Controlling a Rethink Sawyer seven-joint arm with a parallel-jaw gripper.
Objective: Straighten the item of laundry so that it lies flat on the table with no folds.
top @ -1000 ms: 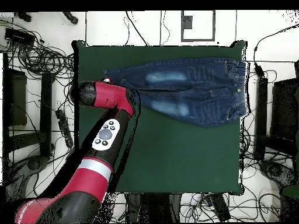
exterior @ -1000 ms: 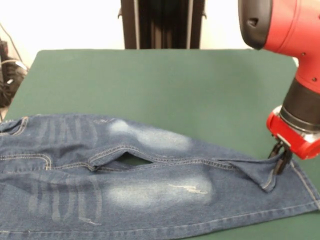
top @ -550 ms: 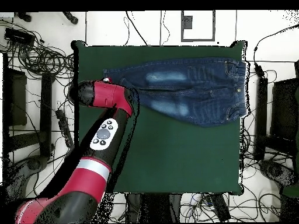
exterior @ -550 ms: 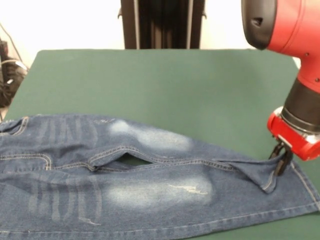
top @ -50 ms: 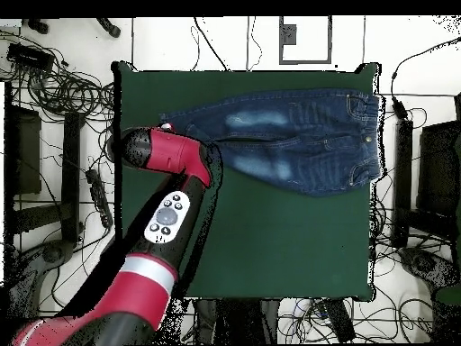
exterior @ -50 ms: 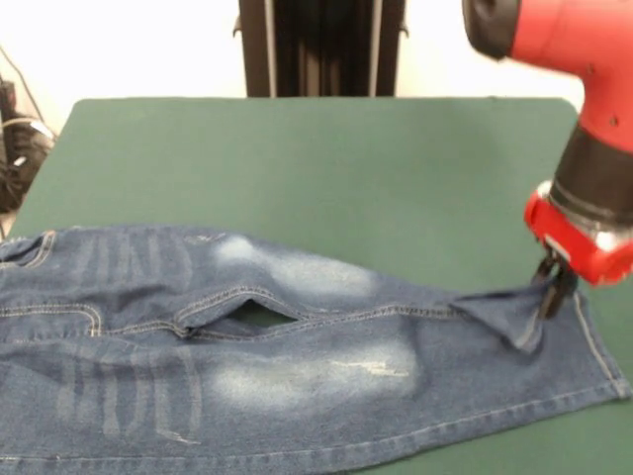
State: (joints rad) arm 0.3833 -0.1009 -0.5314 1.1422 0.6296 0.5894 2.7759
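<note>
Jeans [exterior @ -50 ms: 277, 376] lie spread along the near side of the green tabletop [exterior @ -50 ms: 316, 168], waist at the left and leg ends at the right, with two pale patches on the thighs. No words or labels can be read on them. At the right, the red arm's black fingers [exterior @ -50 ms: 552, 289] pinch a folded-up cuff and hold it just off the cloth.

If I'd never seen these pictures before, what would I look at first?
Probably the big red and black robot arm coming down at the right of the front view, with its gripper pinching a folded-over flap at the leg end of the blue jeans. The jeans spread along the near edge of the dark green table, with pale faded patches on the thighs.
</note>
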